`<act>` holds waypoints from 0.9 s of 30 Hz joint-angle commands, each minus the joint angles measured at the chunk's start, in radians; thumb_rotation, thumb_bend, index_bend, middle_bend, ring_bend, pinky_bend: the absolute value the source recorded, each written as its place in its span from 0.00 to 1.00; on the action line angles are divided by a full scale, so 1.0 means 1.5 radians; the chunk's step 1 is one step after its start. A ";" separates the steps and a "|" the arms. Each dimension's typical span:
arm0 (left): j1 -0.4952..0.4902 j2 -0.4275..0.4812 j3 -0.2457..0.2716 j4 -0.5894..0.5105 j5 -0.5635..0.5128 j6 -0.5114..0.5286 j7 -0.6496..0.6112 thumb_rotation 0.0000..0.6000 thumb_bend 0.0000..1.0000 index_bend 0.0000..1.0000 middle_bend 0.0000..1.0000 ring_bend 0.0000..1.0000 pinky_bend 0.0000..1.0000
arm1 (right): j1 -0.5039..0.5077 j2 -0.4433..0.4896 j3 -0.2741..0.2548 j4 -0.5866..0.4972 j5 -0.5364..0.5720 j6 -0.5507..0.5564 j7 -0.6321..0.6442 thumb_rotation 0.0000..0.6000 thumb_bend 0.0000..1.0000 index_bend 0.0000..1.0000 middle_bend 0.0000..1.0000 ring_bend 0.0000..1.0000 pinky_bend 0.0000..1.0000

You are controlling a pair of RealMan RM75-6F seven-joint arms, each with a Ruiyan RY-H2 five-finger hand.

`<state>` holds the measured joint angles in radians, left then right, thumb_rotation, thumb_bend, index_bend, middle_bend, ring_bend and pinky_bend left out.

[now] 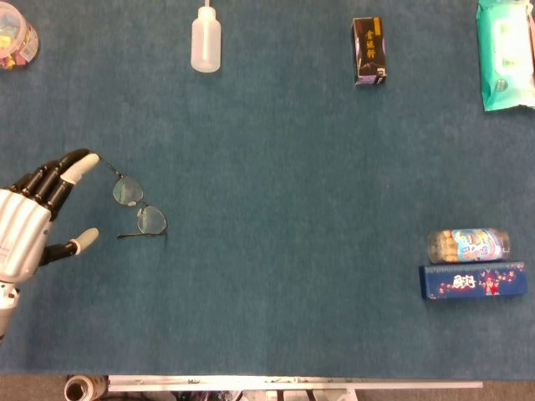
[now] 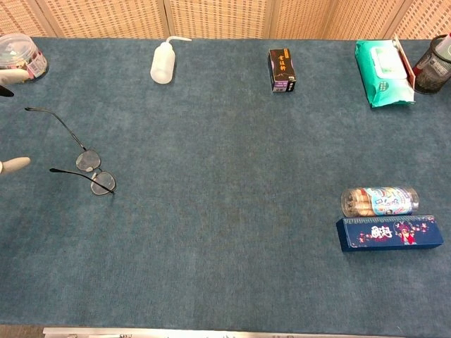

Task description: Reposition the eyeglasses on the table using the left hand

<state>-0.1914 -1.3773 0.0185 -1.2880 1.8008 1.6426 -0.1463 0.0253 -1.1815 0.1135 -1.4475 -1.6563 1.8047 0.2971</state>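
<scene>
One hand in play: my left hand [image 1: 38, 221] hovers spread wide and empty beside the eyeglasses [image 1: 134, 203], thumb and fingers apart to bracket their frame.

Matt cloth table [image 1: 276, 251]; thin metal-framed eyeglasses [image 1: 134, 203].

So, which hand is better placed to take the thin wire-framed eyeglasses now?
Left. The left hand is open beside the thin wire-framed eyeglasses, fingers apart, fingertips near one temple arm. The right hand shows in neither view.
</scene>
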 commanded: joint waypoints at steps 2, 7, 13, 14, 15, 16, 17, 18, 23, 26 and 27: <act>-0.002 -0.006 0.010 0.009 0.004 -0.014 0.033 1.00 0.07 0.13 0.18 0.27 0.50 | 0.000 0.000 -0.001 0.000 -0.001 -0.001 -0.001 1.00 0.31 0.60 0.57 0.51 0.54; -0.004 -0.014 0.020 0.012 0.008 -0.026 0.059 1.00 0.07 0.13 0.18 0.27 0.50 | 0.000 0.001 -0.001 -0.001 -0.001 -0.003 -0.001 1.00 0.31 0.60 0.57 0.51 0.54; -0.010 -0.033 0.016 0.024 0.012 -0.022 0.071 1.00 0.07 0.13 0.18 0.26 0.49 | 0.000 0.001 -0.002 0.000 -0.002 -0.002 -0.001 1.00 0.31 0.60 0.57 0.51 0.54; -0.011 -0.038 0.012 0.029 0.011 -0.019 0.075 1.00 0.07 0.13 0.18 0.26 0.49 | 0.000 0.001 -0.002 0.000 -0.003 -0.002 -0.001 1.00 0.31 0.60 0.57 0.51 0.54; -0.012 -0.043 0.008 0.034 0.011 -0.015 0.078 1.00 0.07 0.13 0.18 0.26 0.49 | 0.000 0.001 -0.002 0.000 -0.003 -0.002 -0.001 1.00 0.31 0.60 0.57 0.51 0.54; -0.013 -0.047 0.005 0.039 0.011 -0.010 0.079 1.00 0.07 0.13 0.18 0.25 0.49 | 0.000 0.001 -0.002 0.000 -0.003 -0.003 -0.001 1.00 0.31 0.60 0.57 0.51 0.53; -0.014 -0.052 0.001 0.044 0.011 -0.003 0.074 1.00 0.07 0.13 0.17 0.25 0.48 | 0.000 0.001 -0.002 0.000 -0.003 -0.003 -0.001 1.00 0.31 0.60 0.57 0.51 0.53; -0.015 -0.055 -0.002 0.046 0.011 0.002 0.068 1.00 0.07 0.13 0.17 0.24 0.48 | 0.000 0.001 -0.002 0.000 -0.003 -0.003 -0.001 1.00 0.31 0.60 0.57 0.51 0.53; -0.024 -0.068 -0.020 0.070 0.006 0.029 0.032 1.00 0.07 0.13 0.12 0.19 0.45 | 0.001 0.001 -0.002 0.000 -0.003 -0.006 -0.003 1.00 0.31 0.60 0.57 0.51 0.53; -0.033 -0.075 -0.032 0.089 -0.005 0.031 0.004 1.00 0.07 0.13 0.09 0.16 0.43 | 0.001 0.001 -0.003 0.000 -0.004 -0.007 -0.004 1.00 0.31 0.60 0.57 0.51 0.53; -0.036 -0.076 -0.035 0.094 -0.010 0.028 -0.005 1.00 0.07 0.13 0.09 0.16 0.43 | 0.001 0.001 -0.003 0.000 -0.004 -0.007 -0.005 1.00 0.31 0.60 0.57 0.51 0.53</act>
<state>-0.2363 -1.4841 -0.0229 -1.1619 1.7978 1.6848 -0.1343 0.0276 -1.1798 0.1092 -1.4483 -1.6622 1.7939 0.2901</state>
